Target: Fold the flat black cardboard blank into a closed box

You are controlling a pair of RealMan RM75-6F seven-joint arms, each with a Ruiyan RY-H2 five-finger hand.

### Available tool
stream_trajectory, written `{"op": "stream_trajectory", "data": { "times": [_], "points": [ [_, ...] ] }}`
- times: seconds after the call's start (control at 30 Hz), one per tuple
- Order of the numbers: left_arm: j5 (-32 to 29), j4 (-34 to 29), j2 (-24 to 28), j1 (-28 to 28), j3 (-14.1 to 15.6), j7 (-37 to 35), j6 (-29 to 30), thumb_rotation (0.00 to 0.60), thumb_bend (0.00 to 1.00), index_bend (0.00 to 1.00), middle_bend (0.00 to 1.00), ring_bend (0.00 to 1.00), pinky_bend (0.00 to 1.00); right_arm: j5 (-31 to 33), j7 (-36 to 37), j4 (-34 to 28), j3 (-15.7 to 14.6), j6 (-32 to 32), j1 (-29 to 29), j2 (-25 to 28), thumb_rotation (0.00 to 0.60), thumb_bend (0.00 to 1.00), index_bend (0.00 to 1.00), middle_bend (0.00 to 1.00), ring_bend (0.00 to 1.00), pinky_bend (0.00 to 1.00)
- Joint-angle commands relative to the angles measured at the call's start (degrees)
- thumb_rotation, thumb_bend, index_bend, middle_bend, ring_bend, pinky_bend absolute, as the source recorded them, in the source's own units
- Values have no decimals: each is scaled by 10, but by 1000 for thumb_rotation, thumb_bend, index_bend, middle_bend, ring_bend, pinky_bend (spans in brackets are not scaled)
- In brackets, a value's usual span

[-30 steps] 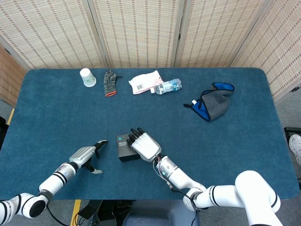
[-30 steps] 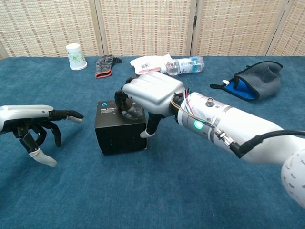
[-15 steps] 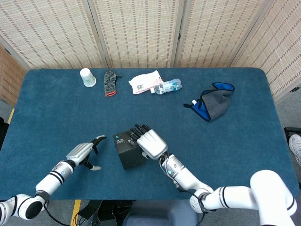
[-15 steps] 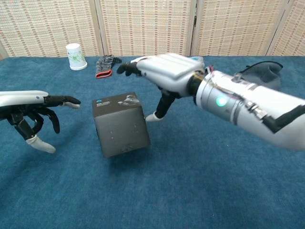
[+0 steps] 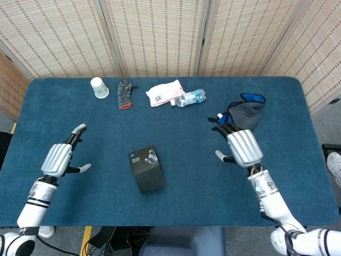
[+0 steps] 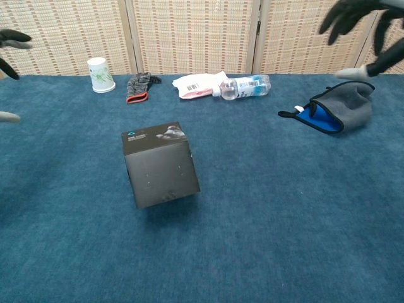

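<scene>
Black box (image 5: 145, 168) sitting closed, cube-shaped, mid-table (image 5: 298, 160), white print on top (corner lifted slightly). Left hand (image 5: 58, 159) and right hand (image 5: 242, 148) hovering wide apart, fingers spread, gripping nothing.

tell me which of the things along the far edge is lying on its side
The bottle, lying flat beside the white packet. The cup stands upside down; the glove is just limp cloth.
</scene>
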Motion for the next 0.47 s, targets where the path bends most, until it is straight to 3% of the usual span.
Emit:
{"op": "stream_trajectory", "data": {
  "times": [0.03,0.2,0.47],
  "points": [
    [13,-9,23,40,9,40,45,600,134,66,84,238,580,-40,29,11,-35,53,-59,36,600,235,316,375,320,568],
    [25,-16,29,91,29,68,107,600,134,76,84,217,485,-57,53,29,-68,105,-129,62,600,237,316,374,320,571],
    [67,-6,5,169,61,85,206,600,134,72,84,200,429,-65,119,48,-101,154,-220,75,600,238,316,319,315,570]
  ]
}}
